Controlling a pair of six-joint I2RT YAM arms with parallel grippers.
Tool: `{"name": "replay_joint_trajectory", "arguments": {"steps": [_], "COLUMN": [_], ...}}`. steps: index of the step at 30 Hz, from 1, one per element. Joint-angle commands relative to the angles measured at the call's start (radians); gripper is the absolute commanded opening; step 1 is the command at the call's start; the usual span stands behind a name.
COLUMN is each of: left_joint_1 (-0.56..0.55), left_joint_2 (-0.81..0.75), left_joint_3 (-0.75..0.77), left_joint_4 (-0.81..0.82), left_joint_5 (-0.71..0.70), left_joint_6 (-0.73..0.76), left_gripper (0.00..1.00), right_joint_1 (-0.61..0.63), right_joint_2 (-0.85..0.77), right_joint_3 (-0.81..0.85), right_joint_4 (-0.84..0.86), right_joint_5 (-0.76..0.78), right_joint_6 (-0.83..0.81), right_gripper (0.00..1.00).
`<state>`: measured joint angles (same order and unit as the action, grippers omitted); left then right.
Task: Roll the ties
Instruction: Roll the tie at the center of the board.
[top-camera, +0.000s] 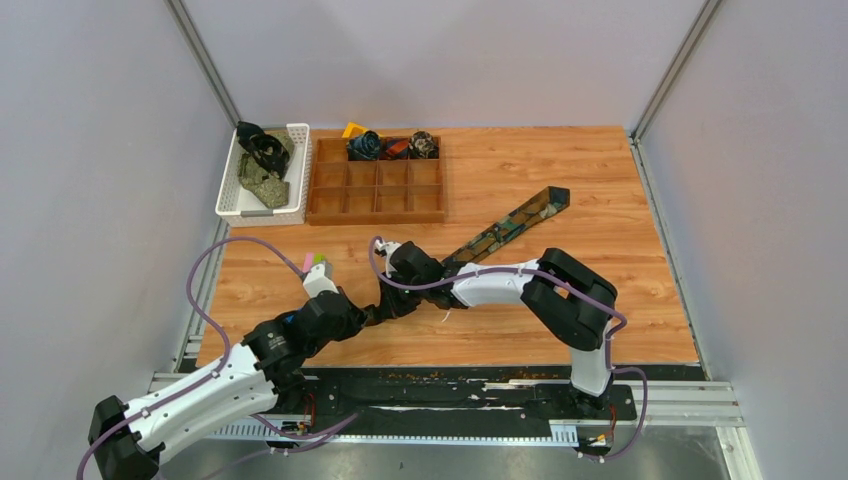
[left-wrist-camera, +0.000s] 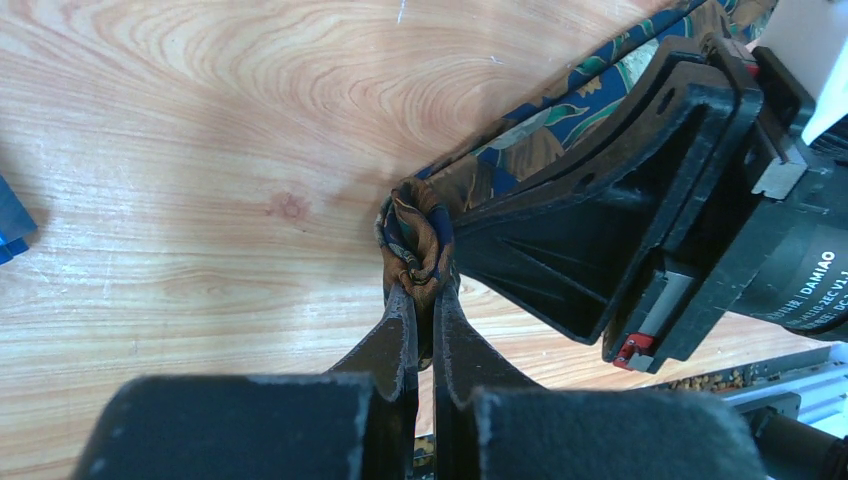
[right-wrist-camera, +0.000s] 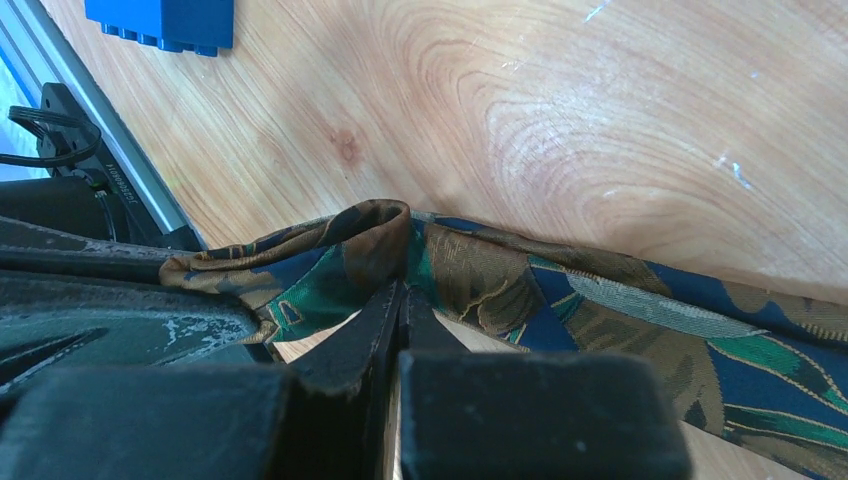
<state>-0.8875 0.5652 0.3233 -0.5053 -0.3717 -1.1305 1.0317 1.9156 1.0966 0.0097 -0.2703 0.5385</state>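
Here, tie (left-wrist-camera: 415, 232) in L tool (left-wrist-camera: 425, 298), R tool (right-wrist-camera: 400, 292)

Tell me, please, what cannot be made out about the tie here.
- Top view: the tie's rolled end, hidden under the left pincer and right pincer.
- Left wrist: its length, covered by the right pincer, cut by the top edge.
- Right wrist: its wide end, past the right edge.

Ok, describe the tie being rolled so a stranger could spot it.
On the wooden table, look right of the compartment tray. The tie lies diagonally, stretched out, navy with green-brown leaves; the other ties sit rolled in that tray or heaped in the white basket.
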Motion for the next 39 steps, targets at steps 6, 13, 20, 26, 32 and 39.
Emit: {"name": "replay_joint_trajectory", "arguments": {"steps": [6,13,20,26,32,39], "left_joint_1": [0.002,0.002,0.002,0.002,0.002,0.002], "left_joint_2": [0.016,0.021,0.005,0.005,0.004,0.008], "left_joint_3": [0.052,0.036,0.024,0.026,0.022,0.02], "left_joint_4": [0.018,-0.002,-0.014,-0.019,-0.019,-0.012], "left_joint_5": [-0.023,-0.017,-0.012,-0.003,0.007,0.011], "left_joint_6": [0.033,0.034,0.02,0.021,0.02,0.018], "left_gripper": [0.0,0.0,0.0,0.0,0.0,0.0], "right_joint_1": [0.011,0.01,0.01,0.01,0.012,0.023], "right_joint_2": [-0.011,-0.071,-0.05,-0.005,0.032,0.031], "right_joint_3": [0.065,0.094,0.121,0.155,0.164,0.143], "right_joint_4": [-0.05,-0.144,-0.134,-0.123,-0.107,-0.093], "right_joint_5": [0.046,0.137,0.113,0.096,0.067,0.046], "right_joint_6": [-0.005,-0.04,-0.042,-0.042,-0.041,-0.041], "right_gripper": [0.0,0.0,0.0,0.0,0.0,0.0]}}
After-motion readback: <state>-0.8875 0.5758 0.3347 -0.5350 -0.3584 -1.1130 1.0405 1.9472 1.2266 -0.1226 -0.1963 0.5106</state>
